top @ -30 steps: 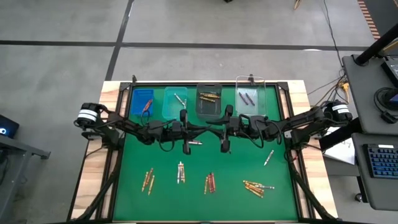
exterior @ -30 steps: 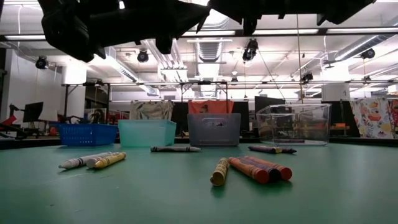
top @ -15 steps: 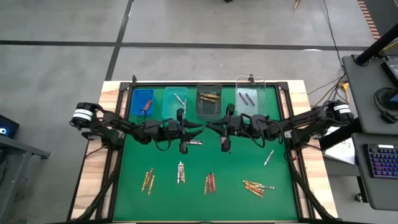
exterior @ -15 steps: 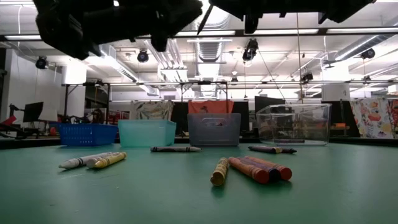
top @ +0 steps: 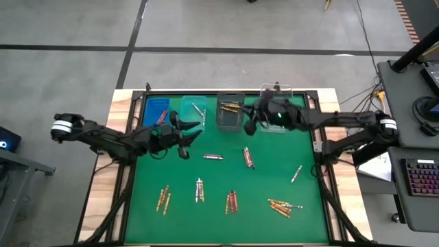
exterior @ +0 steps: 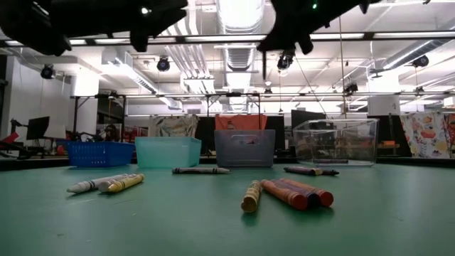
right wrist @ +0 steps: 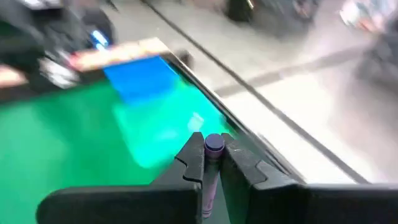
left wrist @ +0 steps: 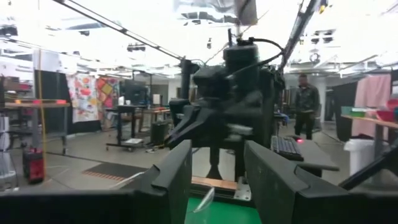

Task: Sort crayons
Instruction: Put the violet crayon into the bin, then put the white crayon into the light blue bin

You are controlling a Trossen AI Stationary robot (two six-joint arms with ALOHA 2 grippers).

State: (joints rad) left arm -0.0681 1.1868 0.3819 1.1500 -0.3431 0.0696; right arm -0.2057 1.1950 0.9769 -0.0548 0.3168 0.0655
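The right gripper (top: 251,127) is hanging above the far part of the green tabletop (top: 274,175), near the grey bin (top: 230,112) and the clear bin (top: 278,110). Its fingers (right wrist: 191,163) are closing on a purple crayon (right wrist: 213,144), which is standing out between them in the right wrist view.

The left gripper (top: 186,132) is staying in the air over the left far part of the tabletop, just in front of the blue bin (top: 156,112) and the teal bin (top: 193,110). Its fingers (left wrist: 173,174) are standing apart and nothing is between them.

The other crayons are lying on the tabletop and in the bins. One silver-grey crayon (top: 213,157) is lying near the middle, and a small bunch of crayons is lying just to the right of it. A single crayon (top: 296,173) is lying more to the right. Along the near side four small groups are lying: gold-orange ones (top: 164,198), silver ones (top: 199,190), red ones (top: 232,202) and a mixed heap (top: 284,206). Each bin is holding a few crayons
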